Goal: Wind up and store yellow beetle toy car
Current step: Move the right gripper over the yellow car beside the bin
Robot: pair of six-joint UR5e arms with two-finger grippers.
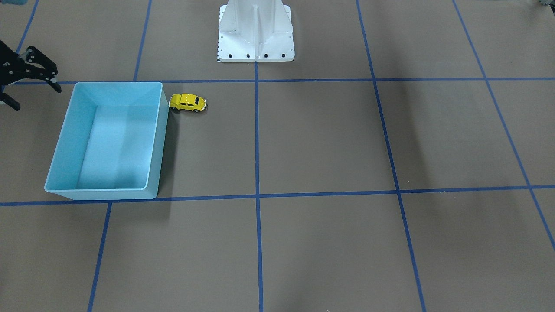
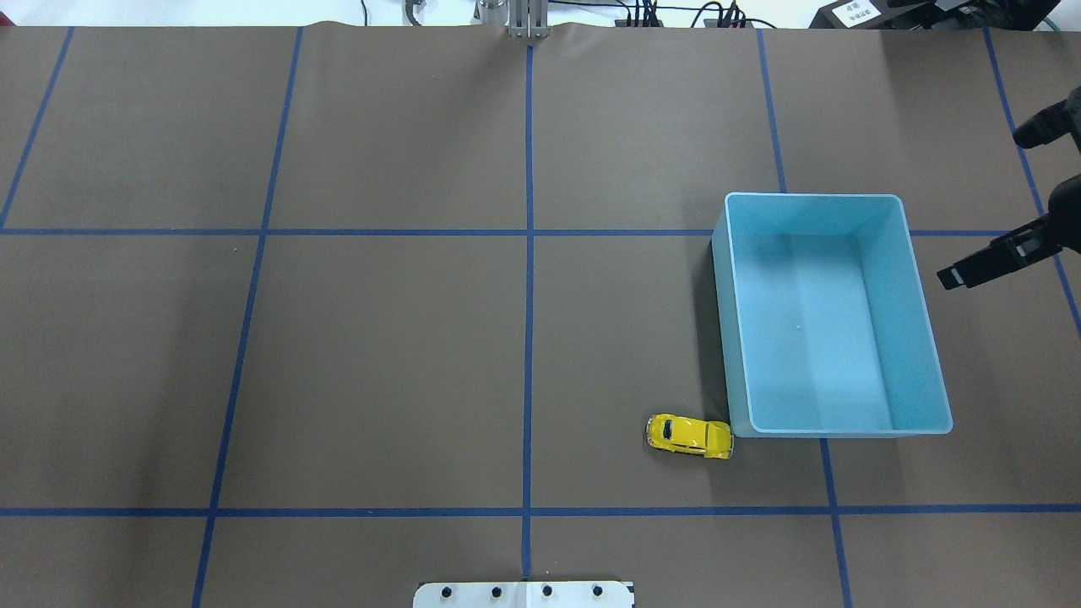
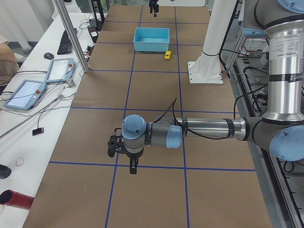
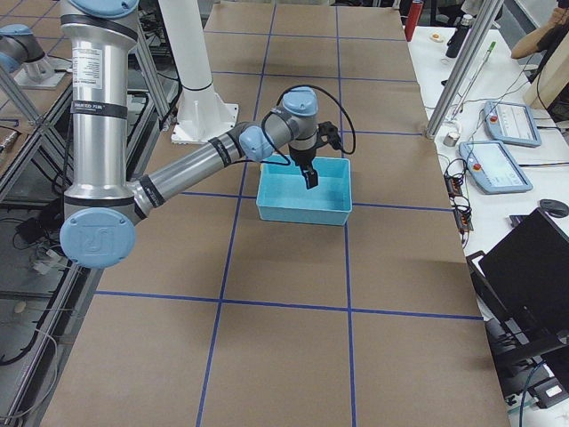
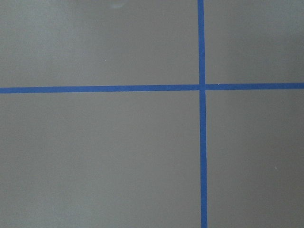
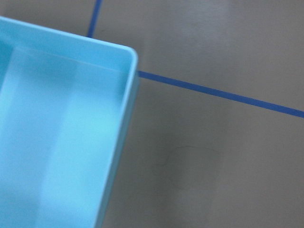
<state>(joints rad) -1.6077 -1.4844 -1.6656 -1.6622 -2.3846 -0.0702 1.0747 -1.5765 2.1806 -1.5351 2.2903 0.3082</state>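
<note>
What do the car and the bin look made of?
Car: glossy yellow finish with bright highlights, probably painted metal or hard plastic; cannot tell which. Bin: probably light-blue moulded plastic, smooth with a soft sheen, thin even walls and rounded corners.

Bright, even overhead light: light-blue bin (image 1: 117, 147) casts a narrow dark shadow along its wall beside the yellow beetle toy car (image 1: 187, 102), which shows small glints, faint broad shadows band the table (image 1: 325, 143) beyond, right-wrist view soft.
</note>
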